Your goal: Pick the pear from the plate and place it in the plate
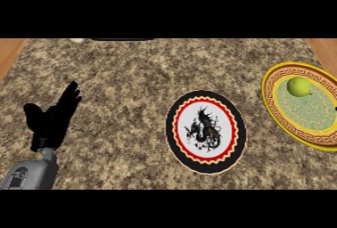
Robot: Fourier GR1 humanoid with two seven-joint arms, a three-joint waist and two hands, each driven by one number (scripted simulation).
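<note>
A yellow-green pear (299,86) lies on the upper part of a yellow-rimmed plate with a pale green centre (281,116) at the right edge of the counter. A second plate (205,131), black-rimmed with a red ring and a dark dragon figure on white, lies bare at the centre. My left hand (51,119) rests at the far left, fingers straight and pointing up, holding nothing, far from both plates. My right hand does not show.
The speckled stone counter (132,75) spreads between the hand and the plates. Wooden strips (10,51) border it at the upper left and upper right corners. A dark object and a small white one sit at the far edge.
</note>
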